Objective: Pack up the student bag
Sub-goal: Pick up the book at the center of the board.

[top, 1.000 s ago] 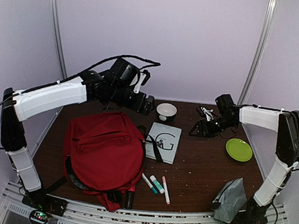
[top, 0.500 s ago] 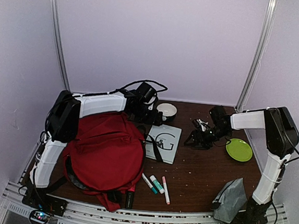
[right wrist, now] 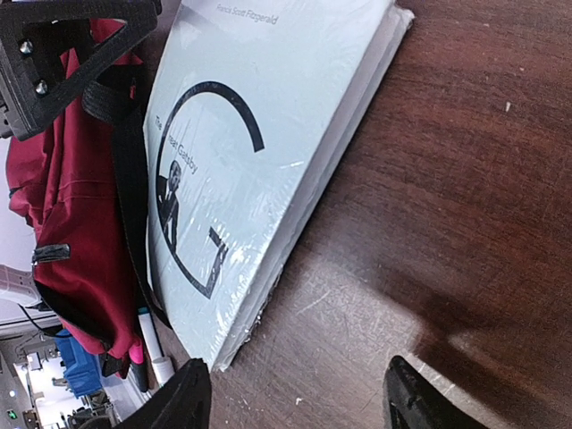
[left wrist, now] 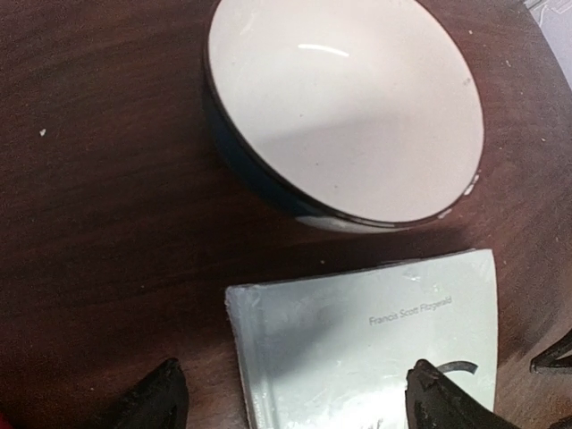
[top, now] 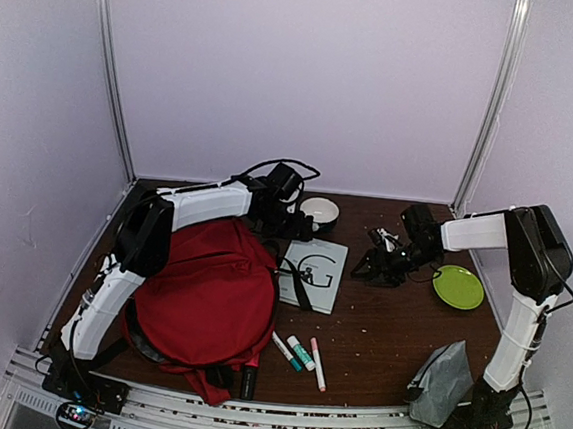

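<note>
The left gripper is brought down from over the student bag to the book by the bowl. The right gripper is shifted closer too. Both are released, empty. The bag is seen on the bench, touching the book; book pickup is judged next.

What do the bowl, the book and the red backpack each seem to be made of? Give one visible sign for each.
Bowl: probably glazed ceramic; glossy white inside with a highlight, thin dark rim. Book: paper pages, apparently in clear plastic film; shiny wrinkles on the cover. Backpack: soft woven fabric, matte; it slumps and creases.
</note>
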`<state>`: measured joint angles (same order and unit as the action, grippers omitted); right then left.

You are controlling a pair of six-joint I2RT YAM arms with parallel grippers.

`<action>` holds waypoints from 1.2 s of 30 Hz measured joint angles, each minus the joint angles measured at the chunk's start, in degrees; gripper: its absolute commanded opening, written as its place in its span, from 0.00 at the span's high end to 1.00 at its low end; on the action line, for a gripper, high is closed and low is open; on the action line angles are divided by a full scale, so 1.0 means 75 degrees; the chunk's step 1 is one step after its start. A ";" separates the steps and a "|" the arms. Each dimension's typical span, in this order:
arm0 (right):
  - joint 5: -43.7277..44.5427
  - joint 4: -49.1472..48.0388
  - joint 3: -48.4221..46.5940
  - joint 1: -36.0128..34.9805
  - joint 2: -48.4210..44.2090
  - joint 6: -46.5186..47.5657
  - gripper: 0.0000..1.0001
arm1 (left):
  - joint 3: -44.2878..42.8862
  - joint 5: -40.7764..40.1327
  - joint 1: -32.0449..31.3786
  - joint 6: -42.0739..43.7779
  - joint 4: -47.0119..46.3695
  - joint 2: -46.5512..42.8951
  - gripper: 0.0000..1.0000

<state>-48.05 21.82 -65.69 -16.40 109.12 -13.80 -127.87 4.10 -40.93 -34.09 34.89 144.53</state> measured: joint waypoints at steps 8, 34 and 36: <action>-0.0023 -0.0157 0.0041 -0.0306 0.0207 -0.0256 0.32 | 0.0140 0.0370 0.0032 -0.0017 0.0178 0.0058 0.25; -0.0889 -0.0484 -0.0609 -0.0493 0.1003 -0.0679 0.42 | 0.1900 0.1603 -0.0157 0.0038 -0.0393 -0.0801 0.48; -0.0883 -0.0478 -0.0609 -0.0484 0.1003 -0.0682 0.46 | 0.1935 0.1649 -0.0160 -0.0006 -0.0475 -0.0848 0.48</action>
<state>-54.68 18.24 -70.26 -20.03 116.64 -18.92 -113.36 16.47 -42.13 -34.13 31.33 138.17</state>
